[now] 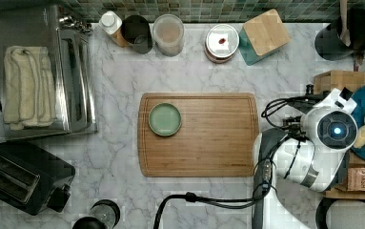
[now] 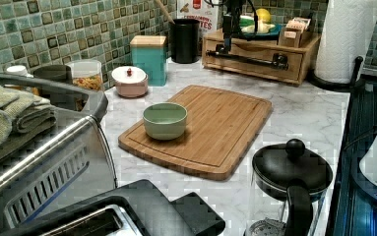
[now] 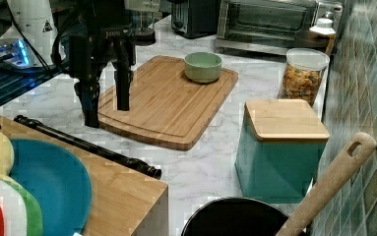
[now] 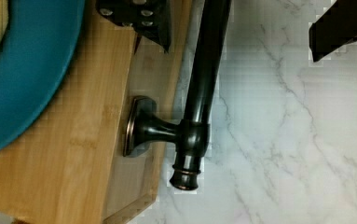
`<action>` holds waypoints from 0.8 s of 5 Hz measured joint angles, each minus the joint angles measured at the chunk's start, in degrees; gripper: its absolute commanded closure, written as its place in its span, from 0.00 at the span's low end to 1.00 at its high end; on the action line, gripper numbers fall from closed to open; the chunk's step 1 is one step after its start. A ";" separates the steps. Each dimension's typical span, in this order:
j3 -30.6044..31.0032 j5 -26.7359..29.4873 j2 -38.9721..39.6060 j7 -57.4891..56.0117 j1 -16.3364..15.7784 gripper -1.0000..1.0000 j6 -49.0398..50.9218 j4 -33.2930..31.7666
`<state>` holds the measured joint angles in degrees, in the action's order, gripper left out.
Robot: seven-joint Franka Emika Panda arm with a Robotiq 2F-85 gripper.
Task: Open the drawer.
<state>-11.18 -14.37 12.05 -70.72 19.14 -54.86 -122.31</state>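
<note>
Gripper [image 3: 106,114]: you see it spread, fingers straddling the handle [image 3: 85,144], holding nothing.
Drawer [image 2: 255,58]: sits at the top view's 3 o'clock, front looks flush.
Surface [image 1: 123,81]: cutting board [image 1: 208,138] centred, bowl [image 1: 165,119] on it.

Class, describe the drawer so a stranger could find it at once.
Find the marble counter and the low bamboo stand beside the paper-towel roll. The drawer is the stand's front; unlike the flat cutting board, it carries a long black bar handle.

A white marble counter [image 1: 123,81] carries a bamboo cutting board [image 1: 208,138], toaster [image 1: 23,179] and teal box [image 1: 263,36].
</note>
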 measured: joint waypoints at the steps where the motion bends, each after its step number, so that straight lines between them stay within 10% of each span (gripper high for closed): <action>1: 0.00 -0.03 1.38 1.12 0.01 0.00 -0.50 -0.22; 4: -0.99 -1.30 4.90 3.13 0.85 0.00 -6.46 -2.69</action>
<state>-12.16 -15.67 16.95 -67.59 19.99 -61.32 -125.00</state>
